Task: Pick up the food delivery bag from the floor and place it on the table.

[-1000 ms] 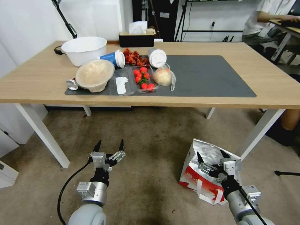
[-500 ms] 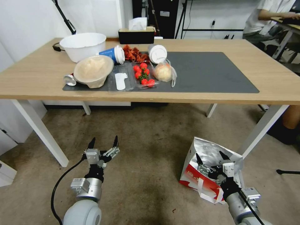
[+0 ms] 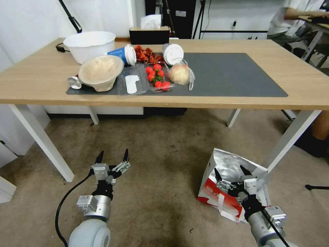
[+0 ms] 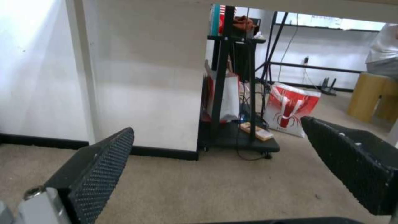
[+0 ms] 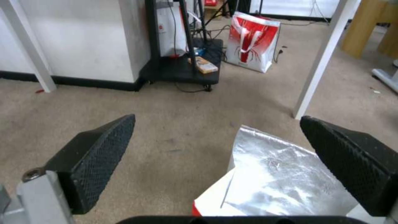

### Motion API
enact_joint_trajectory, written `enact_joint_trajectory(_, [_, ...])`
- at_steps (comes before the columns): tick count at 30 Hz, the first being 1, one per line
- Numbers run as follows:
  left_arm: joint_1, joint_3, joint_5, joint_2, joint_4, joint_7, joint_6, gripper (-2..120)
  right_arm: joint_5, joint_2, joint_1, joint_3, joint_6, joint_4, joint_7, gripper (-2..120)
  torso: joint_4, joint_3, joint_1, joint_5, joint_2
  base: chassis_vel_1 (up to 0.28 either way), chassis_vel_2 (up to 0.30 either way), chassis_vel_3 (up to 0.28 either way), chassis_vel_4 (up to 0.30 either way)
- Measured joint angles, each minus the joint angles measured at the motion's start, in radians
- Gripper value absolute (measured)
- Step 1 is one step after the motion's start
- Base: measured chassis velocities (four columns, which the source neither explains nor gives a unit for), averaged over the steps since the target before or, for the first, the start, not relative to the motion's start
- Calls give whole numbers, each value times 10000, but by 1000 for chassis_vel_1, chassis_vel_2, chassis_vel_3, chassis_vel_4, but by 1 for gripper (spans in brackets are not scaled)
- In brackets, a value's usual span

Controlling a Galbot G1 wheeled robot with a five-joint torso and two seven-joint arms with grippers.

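I see bag [image 3: 224,178] on floor, lower right of frame, directly under my right tool [image 3: 231,177], jaws spread, empty. Left tool [image 3: 112,158] open, lower left, well apart. Desk [image 3: 240,92] above. Right arm nearer.

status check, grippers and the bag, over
Right gripper open, over the food delivery bag. Left gripper open, low over carpet. Bag on the floor beside a leg of the table. Food clutters the mat's left half; right half bare.
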Motion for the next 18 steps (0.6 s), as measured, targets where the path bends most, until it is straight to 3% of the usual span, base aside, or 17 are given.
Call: enact_joint_trajectory(18, [-52,41,-36,5,74,-24,-1,100,8,-52,-22,66,59,-10,-31,100,0,-540,-220,0,-761,0,0,0,0])
